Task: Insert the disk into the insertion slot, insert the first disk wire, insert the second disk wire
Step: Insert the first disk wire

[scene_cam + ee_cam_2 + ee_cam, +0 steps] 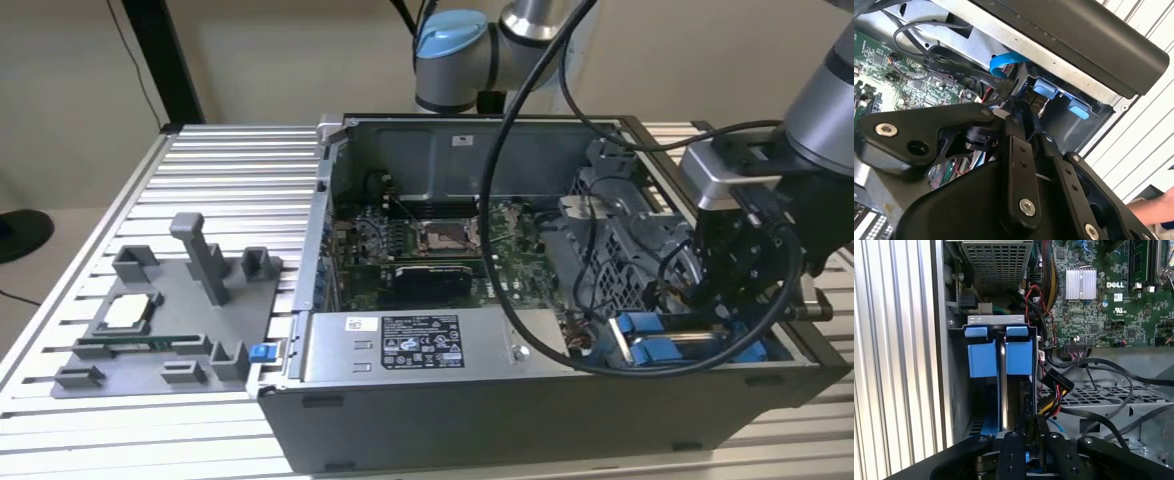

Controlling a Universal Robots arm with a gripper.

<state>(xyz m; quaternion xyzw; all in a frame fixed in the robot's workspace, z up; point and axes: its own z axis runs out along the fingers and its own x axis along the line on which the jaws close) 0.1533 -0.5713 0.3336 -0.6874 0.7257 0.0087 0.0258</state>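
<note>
My gripper (725, 298) hangs over the right end of the insertion slot (694, 330), at the front corner of the open computer case on the exterior view's right. Its fingers (1010, 452) are drawn close together; their own links hide what lies between them. A silver-grey slab, the disk (703, 342), lies in the bay between blue plastic ends. Blue tabs (976, 331) cap the bay's far end. A black connector on yellow, red and black wires (1056, 381) lies loose beside the bay. A blue flat wire (1004, 62) loops down toward the fingertips.
The motherboard (427, 240) fills the case floor. A black flat cable (954, 67) and thin black cables (1104, 370) cross the perforated metal beside the bay. A grey fixture (174, 310) with parts stands on the slatted table at the exterior view's left. A hand (1154, 210) shows beyond the case.
</note>
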